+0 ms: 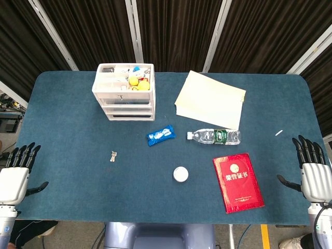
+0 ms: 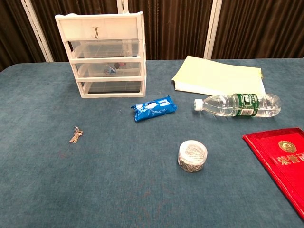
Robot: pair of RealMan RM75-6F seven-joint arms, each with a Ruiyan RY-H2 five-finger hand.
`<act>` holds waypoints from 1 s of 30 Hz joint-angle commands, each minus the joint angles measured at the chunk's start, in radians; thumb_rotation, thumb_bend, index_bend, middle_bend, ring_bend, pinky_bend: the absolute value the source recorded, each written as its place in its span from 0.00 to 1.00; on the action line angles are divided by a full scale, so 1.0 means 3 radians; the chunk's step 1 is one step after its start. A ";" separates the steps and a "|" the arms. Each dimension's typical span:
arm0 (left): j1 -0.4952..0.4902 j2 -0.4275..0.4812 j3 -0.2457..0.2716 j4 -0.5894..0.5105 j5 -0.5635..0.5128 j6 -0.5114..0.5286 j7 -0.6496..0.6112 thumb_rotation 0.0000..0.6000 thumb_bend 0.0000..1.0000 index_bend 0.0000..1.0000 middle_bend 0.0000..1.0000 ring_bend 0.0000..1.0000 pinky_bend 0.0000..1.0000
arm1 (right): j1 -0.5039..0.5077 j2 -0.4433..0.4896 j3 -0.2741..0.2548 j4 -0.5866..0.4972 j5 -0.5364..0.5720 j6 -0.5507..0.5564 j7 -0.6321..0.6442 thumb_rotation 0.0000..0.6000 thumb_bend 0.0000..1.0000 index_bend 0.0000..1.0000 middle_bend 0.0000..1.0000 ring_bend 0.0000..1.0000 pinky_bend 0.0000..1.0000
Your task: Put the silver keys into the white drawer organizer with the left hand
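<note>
A: Where are the silver keys now?

B: They lie flat on the blue table, in its left half, a little nearer the front edge than the back edge. Nothing touches them. In the chest view the silver keys are a small bunch with the ring at the far end and the blades pointing toward the front edge, a bit slanted to the left.

A: And which hand is nearer to them?

B: The left hand. It hovers at the front-left corner of the table, fingers straight and spread apart, thumb out to the side, holding nothing. The keys lie from it toward the table's middle and slightly toward the back edge. The right hand is at the front-right corner, also with fingers apart and empty, and it is well apart from the keys.

A: And the white drawer organizer?

B: It stands near the back edge, on the left half, well behind the keys and slightly to the right of them. Its top tray is open upward and already holds some small coloured things.

A: So what does the next move turn on?

B: I judge the left hand must travel inward along the front edge to the keys, and come down across the short width of the bunch, because it lies very low on the cloth.
</note>
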 commanded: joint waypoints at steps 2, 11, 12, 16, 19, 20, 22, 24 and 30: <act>-0.0006 -0.0002 -0.0003 -0.0009 -0.0010 -0.0011 0.0012 1.00 0.01 0.00 0.00 0.00 0.00 | 0.0001 0.0000 -0.0003 0.0005 0.0000 -0.0007 0.0009 1.00 0.00 0.00 0.00 0.00 0.00; -0.0023 -0.0017 -0.0007 -0.0009 -0.0026 -0.0035 0.0074 1.00 0.02 0.00 0.00 0.00 0.00 | -0.0007 0.0015 -0.0009 0.0001 -0.0001 -0.0013 0.0058 1.00 0.00 0.00 0.00 0.00 0.00; -0.0027 -0.0018 -0.0012 -0.0005 -0.0029 -0.0036 0.0079 1.00 0.03 0.00 0.00 0.00 0.00 | -0.0008 0.0014 -0.0011 0.0000 -0.0003 -0.0012 0.0056 1.00 0.00 0.00 0.00 0.00 0.00; -0.0072 -0.0035 -0.0072 0.0014 -0.0058 -0.0050 0.0119 1.00 0.07 0.02 0.07 0.05 0.05 | -0.0009 0.0011 -0.0011 0.0001 -0.0010 -0.0005 0.0062 1.00 0.00 0.00 0.00 0.00 0.00; -0.0150 -0.0065 -0.0155 0.0043 -0.0087 -0.0087 0.0179 1.00 0.09 0.19 0.48 0.43 0.34 | -0.0008 0.0016 -0.0009 -0.0004 0.0000 -0.0016 0.0081 1.00 0.00 0.00 0.00 0.00 0.00; -0.0178 -0.0075 -0.0181 0.0049 -0.0107 -0.0113 0.0187 1.00 0.10 0.24 0.58 0.51 0.41 | -0.0007 0.0018 -0.0008 -0.0005 0.0000 -0.0018 0.0084 1.00 0.00 0.00 0.00 0.00 0.00; -0.0257 -0.0099 -0.0251 0.0048 -0.0207 -0.0223 0.0215 1.00 0.12 0.39 0.77 0.69 0.55 | -0.0005 0.0020 -0.0007 -0.0007 -0.0001 -0.0019 0.0090 1.00 0.00 0.00 0.00 0.00 0.00; -0.0357 -0.0133 -0.0333 0.0029 -0.0364 -0.0382 0.0266 1.00 0.15 0.46 0.88 0.78 0.63 | -0.0005 0.0020 -0.0009 -0.0010 0.0000 -0.0024 0.0092 1.00 0.00 0.00 0.00 0.00 0.00; -0.0713 -0.0306 -0.0544 -0.0030 -0.0858 -0.0857 0.0639 1.00 0.26 0.59 1.00 0.91 0.74 | -0.0005 0.0020 -0.0002 -0.0011 0.0010 -0.0026 0.0112 1.00 0.00 0.00 0.00 0.00 0.00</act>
